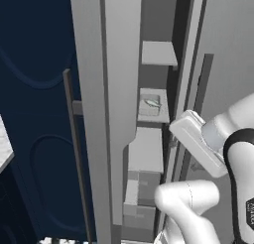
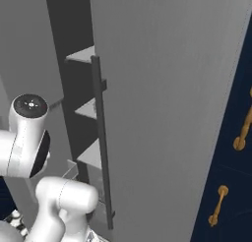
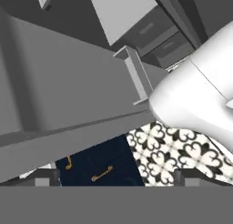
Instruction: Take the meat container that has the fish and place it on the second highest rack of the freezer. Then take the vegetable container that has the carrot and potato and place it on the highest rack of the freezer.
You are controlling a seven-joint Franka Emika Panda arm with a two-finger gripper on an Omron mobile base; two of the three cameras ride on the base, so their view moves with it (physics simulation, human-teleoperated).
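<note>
- The freezer [image 1: 149, 153] stood open, and its door [image 1: 94, 114] with the long bar handle [image 1: 72, 139] was just beside the arm [image 1: 233, 153]. A wide swing of the arm could knock the door and push it partly shut.
- The highest rack [image 1: 158, 53] was bare, so the vegetable tray was not yet placed. The arm would need to reach high into a narrow space, and its elbow could hit the door frame.
- The second highest rack [image 1: 153, 118] was narrow. A bump from below could shake it.
- The meat tray [image 1: 150, 104] with the pale fish [image 1: 152, 103] rested on this second rack. A tray carried past it could push it off the edge.
- The gripper [image 3: 116, 177] was fully open and held nothing; its finger tips [image 3: 45, 176] pointed down toward the patterned floor [image 3: 173, 150], away from the racks. I could not tell where the vegetable tray was.
</note>
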